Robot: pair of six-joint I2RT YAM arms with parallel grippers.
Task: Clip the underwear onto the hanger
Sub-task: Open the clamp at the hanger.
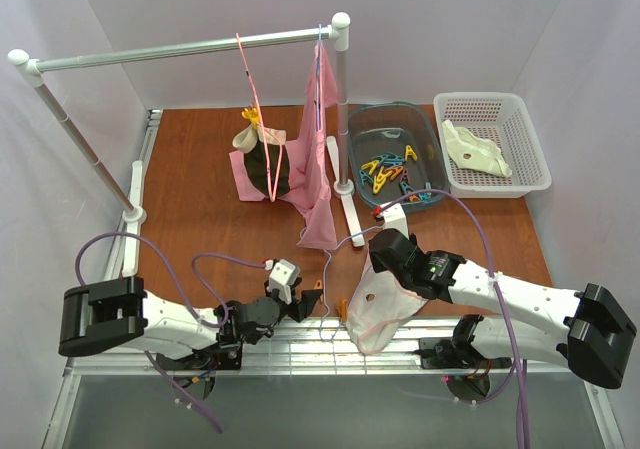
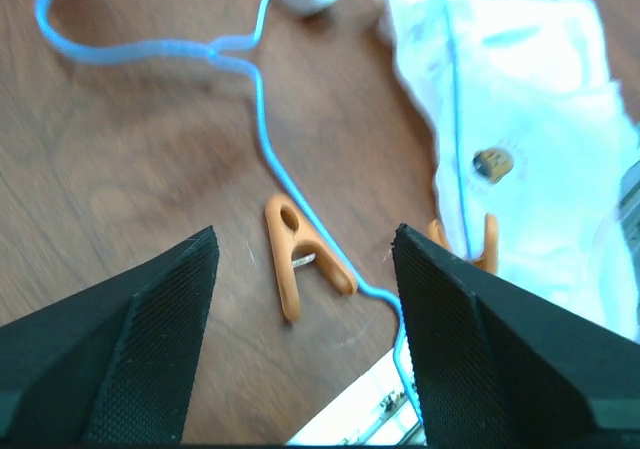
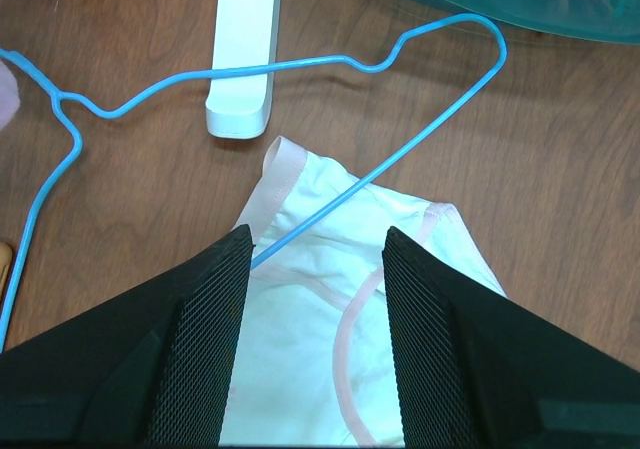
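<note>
Left claw [image 2: 305,234] apart | right claw [image 3: 317,234] apart | thin fabric underwear [image 3: 310,354] | blue wire hanger [image 3: 280,65]

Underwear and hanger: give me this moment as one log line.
left gripper: open over loose orange clip | right gripper: open over underwear | hanger: lying flat, wire crossing underwear

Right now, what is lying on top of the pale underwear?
The thin wire of the blue hanger crosses over the underwear, and an orange clip sits at its edge. The underwear's far part is hidden by the right gripper.
</note>
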